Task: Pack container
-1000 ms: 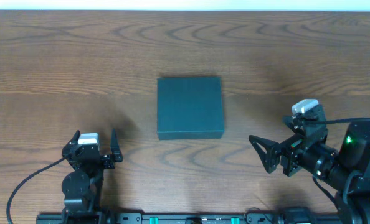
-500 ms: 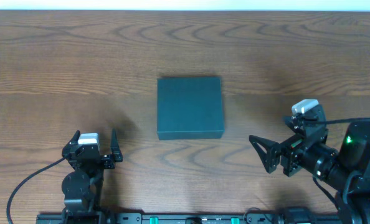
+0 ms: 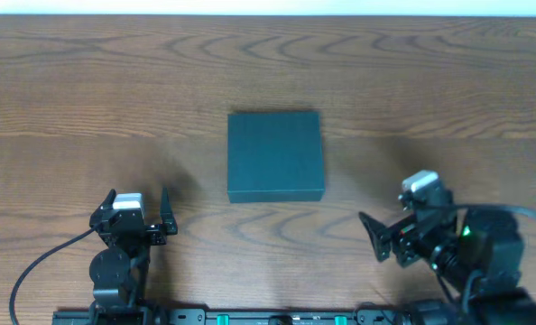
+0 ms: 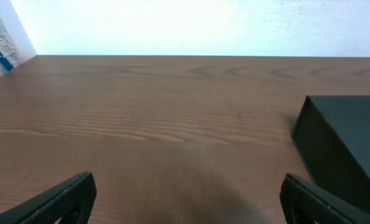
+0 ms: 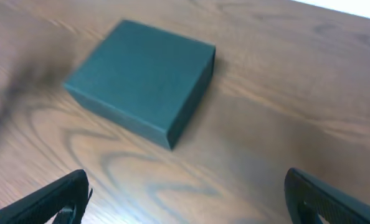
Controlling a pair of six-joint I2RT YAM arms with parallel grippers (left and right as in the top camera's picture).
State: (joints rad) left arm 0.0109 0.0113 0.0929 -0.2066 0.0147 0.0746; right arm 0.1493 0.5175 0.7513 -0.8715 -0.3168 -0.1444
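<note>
Two tools stood wide open and empty above a wooden desk, neither one touching anything. The left tool sat low at the near-left of the desk. Its two black fingers were spread far apart and pointed toward the far edge. A white camera housing sat between them, and a black cable curved away from the arm toward the near-left corner.

The right tool hovered at the near-right, turned toward the left side of the desk, its jaws just as wide. A small green light glowed on the arm behind it.

Between the two arms, and farther from the near edge than either, a dark teal-green container lay flat near the middle of the desk with its lid down, well apart from both tools. The left wrist camera caught only one corner of it, at the right edge of its view, ahead of the right-hand finger. The right wrist camera, slightly blurred, showed the whole box ahead and left of centre, one corner turned toward the lens, with bare wood grain on every side. A pale wall rose beyond the far edge of the desk.
</note>
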